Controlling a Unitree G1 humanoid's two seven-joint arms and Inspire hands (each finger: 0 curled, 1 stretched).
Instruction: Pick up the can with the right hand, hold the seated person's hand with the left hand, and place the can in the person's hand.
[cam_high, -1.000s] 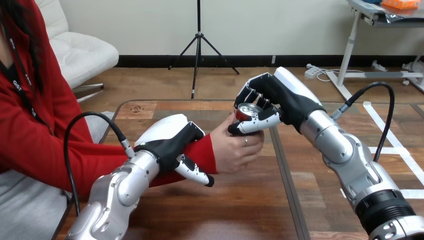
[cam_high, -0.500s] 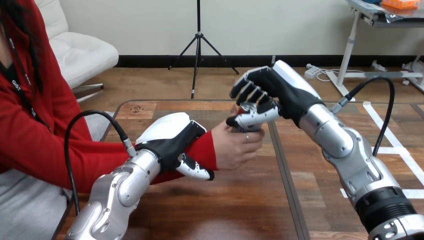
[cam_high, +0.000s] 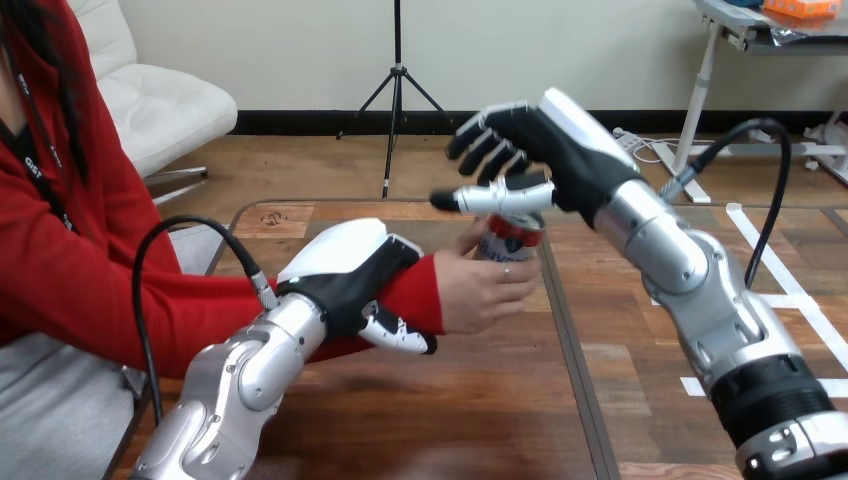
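Note:
The can (cam_high: 510, 238), red and silver, stands upright in the person's hand (cam_high: 480, 292), whose fingers wrap round its lower part above the table. My right hand (cam_high: 520, 150) hovers just above the can's top with its fingers partly open and still bent, clear of the can. My left hand (cam_high: 350, 275) is curled round the person's wrist at the red sleeve, with the thumb (cam_high: 400, 335) showing beneath the forearm.
The person sits at the table's left side, forearm reaching across the wooden table (cam_high: 480, 400). A dark seam (cam_high: 570, 360) runs down the table right of the hands.
My right hand has let go of the can, opened its fingers and risen above it. The can now rests in the person's hand. My left hand keeps its hold on the wrist.

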